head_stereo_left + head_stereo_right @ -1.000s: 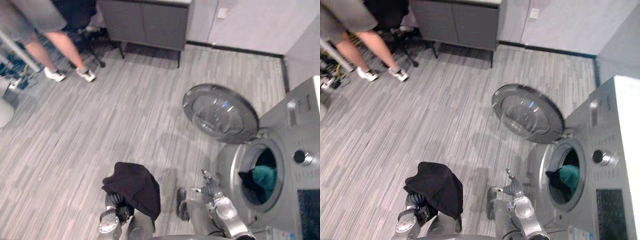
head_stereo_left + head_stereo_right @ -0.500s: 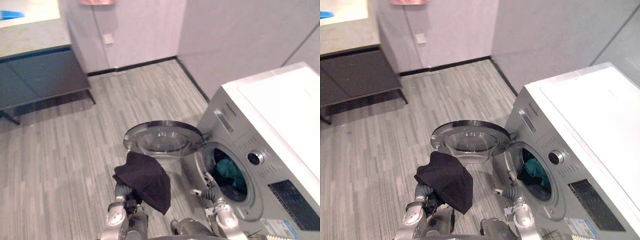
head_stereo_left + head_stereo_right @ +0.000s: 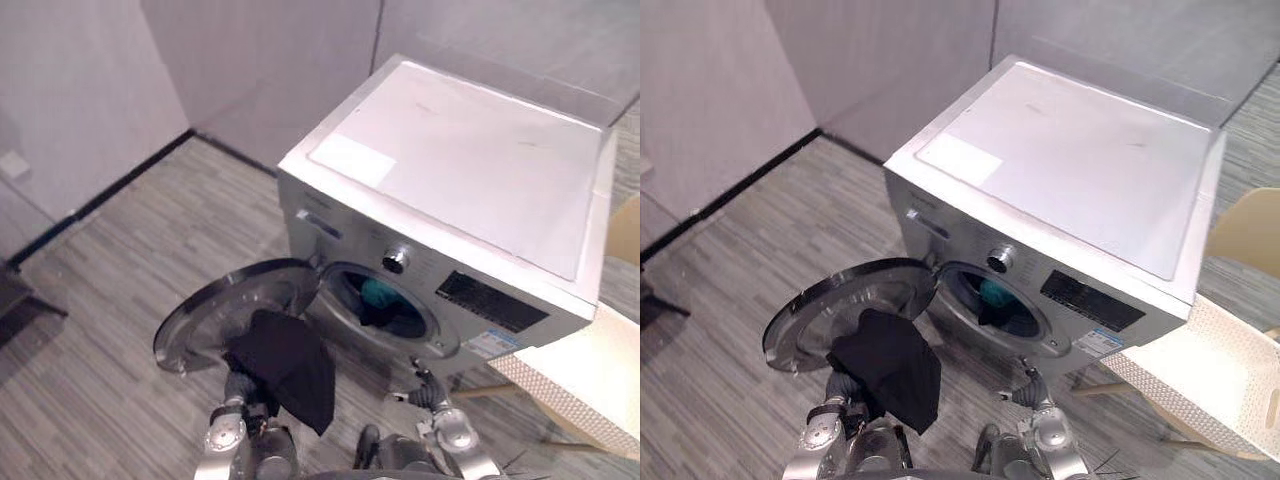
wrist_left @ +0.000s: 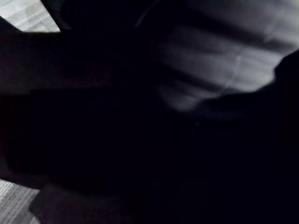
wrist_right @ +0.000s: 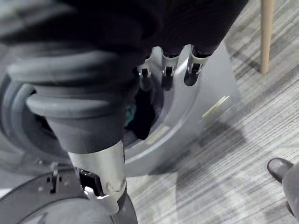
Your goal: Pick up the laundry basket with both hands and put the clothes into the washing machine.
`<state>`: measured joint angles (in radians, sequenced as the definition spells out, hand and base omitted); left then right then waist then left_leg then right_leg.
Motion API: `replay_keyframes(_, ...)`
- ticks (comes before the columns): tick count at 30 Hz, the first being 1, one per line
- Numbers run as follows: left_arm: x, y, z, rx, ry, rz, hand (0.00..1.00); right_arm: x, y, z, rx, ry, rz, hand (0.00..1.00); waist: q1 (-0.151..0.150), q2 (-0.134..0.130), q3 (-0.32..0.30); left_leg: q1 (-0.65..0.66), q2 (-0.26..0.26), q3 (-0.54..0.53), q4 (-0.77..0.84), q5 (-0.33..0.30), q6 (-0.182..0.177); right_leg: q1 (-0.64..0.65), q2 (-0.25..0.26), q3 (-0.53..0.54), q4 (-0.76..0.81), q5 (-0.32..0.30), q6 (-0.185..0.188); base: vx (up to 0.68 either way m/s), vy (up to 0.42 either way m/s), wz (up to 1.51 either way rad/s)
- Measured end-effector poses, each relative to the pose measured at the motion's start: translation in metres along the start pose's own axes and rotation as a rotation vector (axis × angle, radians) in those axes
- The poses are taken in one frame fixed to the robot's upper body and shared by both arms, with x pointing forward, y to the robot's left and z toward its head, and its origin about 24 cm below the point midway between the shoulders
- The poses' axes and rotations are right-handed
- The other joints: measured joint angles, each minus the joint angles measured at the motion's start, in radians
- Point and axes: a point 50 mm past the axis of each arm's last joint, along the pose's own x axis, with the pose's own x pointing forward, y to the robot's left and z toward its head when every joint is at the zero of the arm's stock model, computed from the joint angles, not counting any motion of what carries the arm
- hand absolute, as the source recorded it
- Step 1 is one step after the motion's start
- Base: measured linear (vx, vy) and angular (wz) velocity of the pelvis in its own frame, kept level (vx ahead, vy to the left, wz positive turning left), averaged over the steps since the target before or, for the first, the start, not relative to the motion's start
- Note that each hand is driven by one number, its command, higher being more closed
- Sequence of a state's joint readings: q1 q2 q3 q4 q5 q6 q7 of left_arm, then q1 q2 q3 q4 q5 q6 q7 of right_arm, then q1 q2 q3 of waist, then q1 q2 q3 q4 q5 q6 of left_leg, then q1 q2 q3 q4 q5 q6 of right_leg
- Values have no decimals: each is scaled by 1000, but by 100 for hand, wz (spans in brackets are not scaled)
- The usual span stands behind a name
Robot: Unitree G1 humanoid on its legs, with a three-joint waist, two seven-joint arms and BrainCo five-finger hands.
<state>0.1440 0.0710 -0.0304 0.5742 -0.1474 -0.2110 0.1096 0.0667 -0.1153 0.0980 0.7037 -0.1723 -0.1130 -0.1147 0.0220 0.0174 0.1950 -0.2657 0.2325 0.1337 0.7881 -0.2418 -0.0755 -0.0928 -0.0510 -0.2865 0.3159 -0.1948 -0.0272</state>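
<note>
Carrying limp, light cloth (image 3: 288, 360) over left hand (image 3: 240, 388); grip hidden, cannot tell. Showing right hand (image 3: 424, 393) fingers (image 5: 164, 60) straight, empty. Better bunched mid-fabric.

Head stereo pair: the scene is taken from high above, angled steeply down onto the washing machine (image 3: 460, 170), its open door (image 3: 220, 305) and the floor (image 3: 120, 250); all are shared by both eyes, slightly offset. Left wrist view: set hard against a black garment (image 4: 140, 140). Right wrist view: aimed along the right hand (image 5: 175, 63) at the drum opening (image 5: 142, 114), close.
</note>
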Motion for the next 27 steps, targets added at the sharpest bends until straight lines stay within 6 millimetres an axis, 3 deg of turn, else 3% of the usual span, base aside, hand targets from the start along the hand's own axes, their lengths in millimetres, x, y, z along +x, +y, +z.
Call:
replay_keyframes(1, 1, -1, 2, 0, -5, -1, 100, 2, -4, 1, 22, 2, -20, 0, -1, -9, 12, -3, -43, -56, -71, -9, -10, -3, 0, 32, 4, 1, 1, 106, 28, -84)
replay_keyframes(3, 3, -3, 4, -3, -12, -6, 100, 3, -6, -4, 26, 32, -38, 0, -3, 2, 10, 6, -92, -146, -247, 0, -22, -11, 1, 74, 18, 0, 3, 107, 93, -76)
replay_keyframes(4, 4, -6, 5, -7, -16, -13, 100, 3, -11, -6, 13, 40, -45, 0, -4, 21, 6, 21, -96, -164, -353, 60, -30, -22, 20, 98, 35, -8, 19, 126, 140, -76)
replay_keyframes(5, 5, -6, 6, -2, -16, -14, 100, 3, -10, -9, 13, 51, -44, 0, -3, 13, 16, 24, -94, -155, -342, 54, -4, -28, 18, 115, 50, -18, 33, 125, 148, -62)
replay_keyframes(6, 9, -4, 9, 14, -19, -15, 100, 4, -6, -6, 20, 47, -35, 0, -4, -10, 24, 26, -103, -131, -333, 49, 2, -44, 0, 138, 77, -26, 45, 107, 140, -40)
replay_keyframes(8, 15, -8, 19, 22, -52, -31, 100, 2, -2, -8, 37, 52, -32, 0, -6, -30, 37, 15, -111, -96, -306, 35, 19, -90, -19, 166, 133, -36, 60, 52, 143, -46)
replay_keyframes(10, 20, -10, 29, 17, -81, -34, 100, 8, -4, 3, 37, 24, -38, 0, -3, -31, 68, -22, -98, -42, -223, -7, 37, -169, -21, 214, 226, -48, 79, -61, 126, -82)
replay_keyframes(12, 26, -10, 44, -4, -129, -37, 100, 21, -10, 30, 43, -53, -63, 0, -7, -23, 115, -111, -58, 26, -64, -96, 55, -293, -21, 236, 365, -83, 84, -185, 115, -113)
replay_keyframes(17, 45, -25, 94, -108, -261, -41, 100, 29, -17, 68, 119, -164, -116, 0, -7, -24, 210, -322, 27, 79, 264, -248, 75, -557, -14, 278, 659, -172, 85, -232, 75, -66)
replay_keyframes(19, 52, -33, 118, -182, -322, -36, 100, 32, -18, 104, 192, -276, -145, 0, -8, -24, 230, -475, 90, 92, 411, -297, 83, -728, -3, 278, 776, -180, 84, -220, 54, -83)
replay_keyframes(22, 56, -49, 145, -253, -382, -60, 100, 31, -19, 138, 228, -383, -164, 0, -8, -25, 260, -600, 139, 91, 530, -337, 83, -873, 6, 277, 875, -182, 81, -162, -11, -57)
replay_keyframes(24, 56, -61, 170, -301, -447, -82, 100, 29, -18, 158, 259, -449, -172, 0, -8, -30, 269, -703, 172, 87, 615, -354, 92, -989, 22, 286, 951, -184, 77, -110, -91, -46)
replay_keyframes(25, 53, -72, 194, -344, -509, -113, 100, 26, -19, 177, 275, -514, -174, 0, -11, -32, 284, -773, 192, 78, 684, -375, 88, -1069, 35, 291, 1015, -187, 74, -69, -91, -33)
replay_keyframes(27, 50, -80, 217, -366, -571, -137, 100, 20, -21, 194, 292, -583, -180, 0, -13, -32, 295, -831, 207, 67, 740, -391, 87, -1132, 43, 298, 1067, -193, 70, -36, -66, -27)
